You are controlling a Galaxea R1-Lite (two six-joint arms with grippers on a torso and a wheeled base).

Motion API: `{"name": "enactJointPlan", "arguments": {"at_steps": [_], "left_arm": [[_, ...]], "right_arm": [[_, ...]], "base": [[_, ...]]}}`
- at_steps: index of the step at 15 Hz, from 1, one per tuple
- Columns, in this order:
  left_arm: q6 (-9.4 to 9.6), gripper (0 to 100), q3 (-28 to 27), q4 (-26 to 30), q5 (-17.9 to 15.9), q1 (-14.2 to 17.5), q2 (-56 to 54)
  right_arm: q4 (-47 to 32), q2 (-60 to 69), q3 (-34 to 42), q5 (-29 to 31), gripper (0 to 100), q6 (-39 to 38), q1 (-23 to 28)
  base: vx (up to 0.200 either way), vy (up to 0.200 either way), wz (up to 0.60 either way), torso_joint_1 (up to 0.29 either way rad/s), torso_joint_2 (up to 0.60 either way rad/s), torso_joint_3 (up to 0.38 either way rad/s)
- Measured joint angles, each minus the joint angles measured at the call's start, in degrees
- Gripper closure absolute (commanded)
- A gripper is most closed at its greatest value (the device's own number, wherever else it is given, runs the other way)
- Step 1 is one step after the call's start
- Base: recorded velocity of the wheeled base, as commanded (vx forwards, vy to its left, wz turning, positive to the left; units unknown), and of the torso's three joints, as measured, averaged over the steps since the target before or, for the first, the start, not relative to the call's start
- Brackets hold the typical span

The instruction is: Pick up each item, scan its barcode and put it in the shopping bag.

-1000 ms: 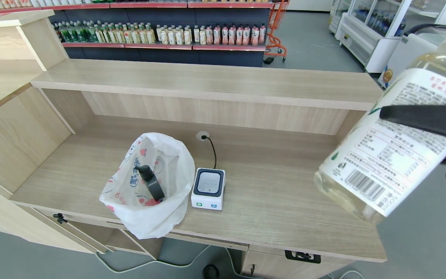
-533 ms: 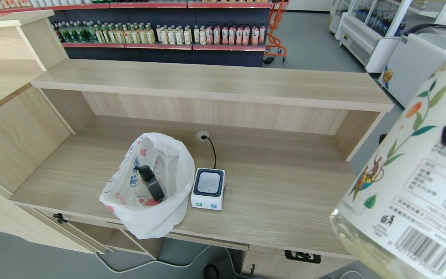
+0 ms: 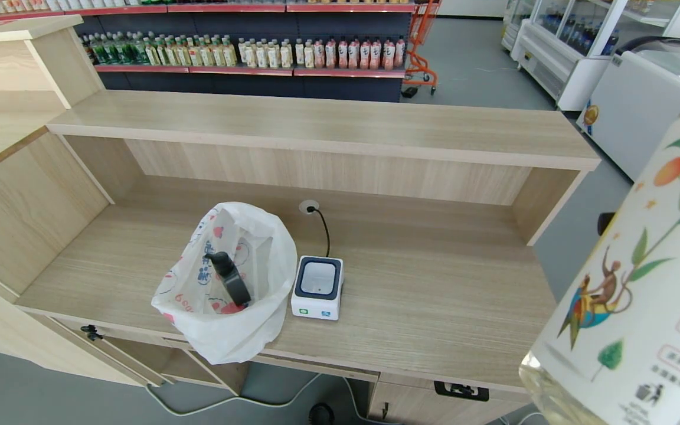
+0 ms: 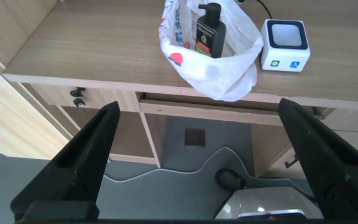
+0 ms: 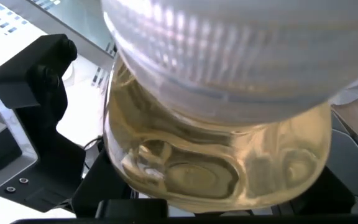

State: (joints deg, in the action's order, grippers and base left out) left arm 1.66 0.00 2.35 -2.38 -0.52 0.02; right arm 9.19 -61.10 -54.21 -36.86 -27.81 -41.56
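While the left jaws gape empty, the right jaws grip the bottle between them.

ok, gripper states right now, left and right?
Left gripper: open, empty.
Right gripper: shut on the bottle.

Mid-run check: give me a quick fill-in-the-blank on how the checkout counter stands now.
The black pump bottle stands ____ the shopping bag.
The barcode scanner sits at the bag's ____, by the robot's sides.
The left gripper is empty and ____.
The held drink bottle contains pale ____ liquid.
Missing: inside; right; open; yellow.
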Motion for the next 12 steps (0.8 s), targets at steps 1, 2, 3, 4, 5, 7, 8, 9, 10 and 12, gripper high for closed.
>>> {"name": "enactJointPlan", "arguments": {"at_steps": [1, 2, 3, 4, 5, 7, 8, 9, 10, 12], "left_arm": [[0.01, 0, 0.00, 0.00, 0.02, 0.00, 0.00], [0.01, 0, 0.00, -0.01, 0.00, 0.00, 0.00], [0.00, 0, 0.00, 0.00, 0.00, 0.00, 0.00], [0.00, 0, 0.00, 0.00, 0.00, 0.00, 0.00], [0.00, 0, 0.00, 0.00, 0.00, 0.00, 0.00], [0.00, 0, 0.00, 0.00, 0.00, 0.00, 0.00], [0.00, 0, 0.00, -0.01, 0.00, 0.00, 0.00], [0.00, 0, 0.00, 0.00, 0.02, 0.00, 0.00], [0.00, 0, 0.00, 0.00, 0.02, 0.00, 0.00], [0.01, 0, 0.00, 0.00, 0.00, 0.00, 0.00]], "right_arm": [[-0.02, 0.11, -0.06, -0.02, 100, 0.00, 0.00], [0.00, 0.30, -0.09, 0.05, 100, -0.02, 0.00], [-0.06, 0.49, -0.09, 0.02, 100, -0.02, 0.00], [-0.06, 0.63, -0.02, 0.05, 100, 0.00, 0.00], [-0.11, 0.77, 0.00, 0.09, 100, 0.00, 0.00], [-0.09, 0.99, 0.13, 0.20, 100, 0.00, 0.00], [-0.09, 1.05, 0.24, 0.33, 100, 0.02, 0.00], [-0.09, 1.15, 0.46, 0.44, 100, 0.09, 0.07], [-0.11, 1.23, 0.60, 0.49, 100, 0.17, 0.11], [-0.06, 1.45, 0.88, 0.50, 100, 0.24, 0.09]], "base": [[0.000, 0.000, 0.00, 0.000, 0.00, 0.000], [0.000, 0.000, 0.00, 0.000, 0.00, 0.000], [0.000, 0.000, 0.00, 0.000, 0.00, 0.000], [0.000, 0.000, 0.00, 0.000, 0.00, 0.000], [0.000, 0.000, 0.00, 0.000, 0.00, 0.000], [0.000, 0.000, 0.00, 0.000, 0.00, 0.000], [0.000, 0.000, 0.00, 0.000, 0.00, 0.000], [0.000, 0.000, 0.00, 0.000, 0.00, 0.000], [0.000, 0.000, 0.00, 0.000, 0.00, 0.000], [0.000, 0.000, 0.00, 0.000, 0.00, 0.000]]}}
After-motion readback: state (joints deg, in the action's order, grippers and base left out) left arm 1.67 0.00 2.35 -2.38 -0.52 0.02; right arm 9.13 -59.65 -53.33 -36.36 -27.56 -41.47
